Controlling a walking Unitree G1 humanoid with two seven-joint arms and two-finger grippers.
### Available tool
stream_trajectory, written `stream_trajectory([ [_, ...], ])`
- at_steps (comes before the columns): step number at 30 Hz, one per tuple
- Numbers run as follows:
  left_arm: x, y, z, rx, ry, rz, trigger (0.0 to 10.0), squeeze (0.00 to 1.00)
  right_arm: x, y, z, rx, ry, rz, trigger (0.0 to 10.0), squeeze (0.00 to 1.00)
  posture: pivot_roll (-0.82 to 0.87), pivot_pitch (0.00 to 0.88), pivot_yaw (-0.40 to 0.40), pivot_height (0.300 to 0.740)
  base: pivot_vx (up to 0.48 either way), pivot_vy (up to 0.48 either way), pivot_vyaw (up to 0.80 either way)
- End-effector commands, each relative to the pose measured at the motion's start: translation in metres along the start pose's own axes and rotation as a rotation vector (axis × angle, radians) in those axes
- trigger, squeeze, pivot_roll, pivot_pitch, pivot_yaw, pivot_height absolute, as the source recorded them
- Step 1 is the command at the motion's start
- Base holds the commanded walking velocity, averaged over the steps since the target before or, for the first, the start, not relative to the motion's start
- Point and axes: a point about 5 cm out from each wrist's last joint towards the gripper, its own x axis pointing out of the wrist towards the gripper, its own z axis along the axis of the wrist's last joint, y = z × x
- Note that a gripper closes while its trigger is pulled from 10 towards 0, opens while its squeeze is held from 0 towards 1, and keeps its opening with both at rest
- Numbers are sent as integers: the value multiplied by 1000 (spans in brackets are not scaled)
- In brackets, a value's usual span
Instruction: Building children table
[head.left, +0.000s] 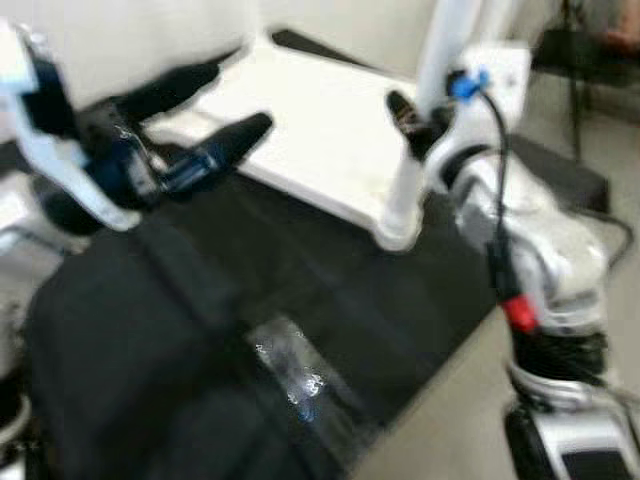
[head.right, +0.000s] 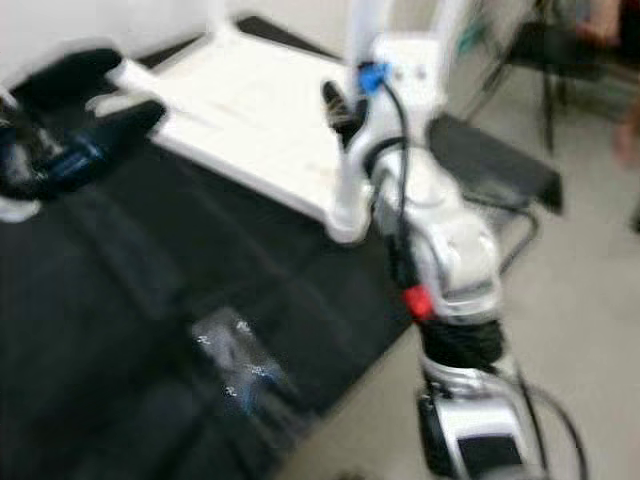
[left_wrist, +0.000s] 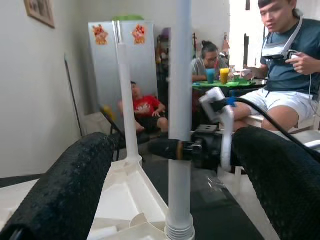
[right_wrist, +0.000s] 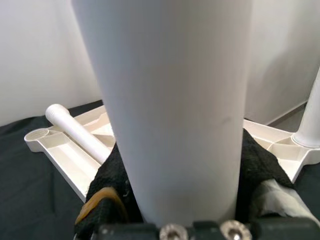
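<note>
Leg fitting at near corner of upturned tabletop (head.left: 320, 130)

Right gripper (head.left: 415, 125) clamped around upright table leg (right_wrist: 167, 100), axis vertical in corner socket; left gripper (head.left: 205, 110) spread wide, holding nothing, facing leg across tabletop; 1 loose leg (right_wrist: 77, 131) lies flat

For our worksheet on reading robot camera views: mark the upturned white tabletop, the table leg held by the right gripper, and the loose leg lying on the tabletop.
upturned white tabletop (head.left: 310, 130), left eye view, its flat underside.
table leg (right_wrist: 170, 110), right wrist view, mid-shaft between the right gripper's fingers.
loose leg (right_wrist: 77, 131), right wrist view, middle of its shaft.
</note>
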Motion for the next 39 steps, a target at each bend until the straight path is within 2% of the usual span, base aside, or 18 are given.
stream_trajectory([
  [1,2,-4,-2,5,9,-10,10000,0,1,21,-41,52,196,106,10000,0,-40,261,-4,740,0,0,0],
  [8,5,-6,-4,7,7,-2,10000,0,9,15,-31,50,147,92,10000,0,-39,251,-9,740,0,0,0],
  [18,10,-10,0,22,-23,-20,10000,0,14,10,-33,42,152,73,10000,0,-35,245,-11,740,0,0,0],
  [30,17,-13,-7,33,-18,-20,10000,0,23,9,-30,6,158,126,10000,0,-37,234,-15,740,0,0,0],
  [33,17,-8,-22,51,27,90,10000,0,33,-1,-20,5,123,164,10000,0,-33,227,-17,740,0,0,0],
  [34,17,-8,-22,51,27,90,10000,0,33,-1,-20,5,123,164,10000,0,-33,227,-17,740,0,0,0],
  [35,15,-6,-31,63,60,125,10000,0,36,-4,-12,13,88,187,10000,0,-33,227,-18,740,0,0,0],
  [36,11,-6,-43,70,106,157,10000,0,38,-6,-2,19,53,245,10000,0,-36,223,-22,740,0,0,0],
  [37,11,-6,-43,70,106,157,10000,0,38,-6,-2,19,53,245,10000,0,-36,223,-22,740,0,0,0],
  [39,3,-10,-63,55,169,205,10000,0,40,-9,13,-4,35,377,10000,0,-39,220,-25,740,0,0,0],
])
